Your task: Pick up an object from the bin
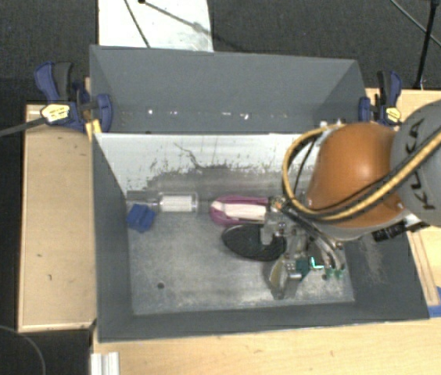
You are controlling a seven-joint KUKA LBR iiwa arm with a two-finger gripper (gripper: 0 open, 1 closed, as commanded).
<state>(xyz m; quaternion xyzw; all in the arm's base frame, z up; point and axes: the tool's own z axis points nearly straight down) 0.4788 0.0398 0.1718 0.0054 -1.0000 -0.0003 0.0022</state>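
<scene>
Now the gripper (289, 270) hangs low in the right near part of the bin (189, 283), just beside a flat black oval piece (245, 243) lying mid-floor, nearer than a pink tube (240, 208) (jaws parted or clenched, I cannot tell). Best bet, I'd judge: centre over that piece and press right down, since flat things slip.

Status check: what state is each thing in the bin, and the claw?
Claw: low in the bin, right of the black disc.
Black disc: flat on the floor, beside the claw.
Pink case: lying flat by the back wall.
Clear tube: on its side, beside the blue block.
Blue block: lying at the bin's left.
</scene>
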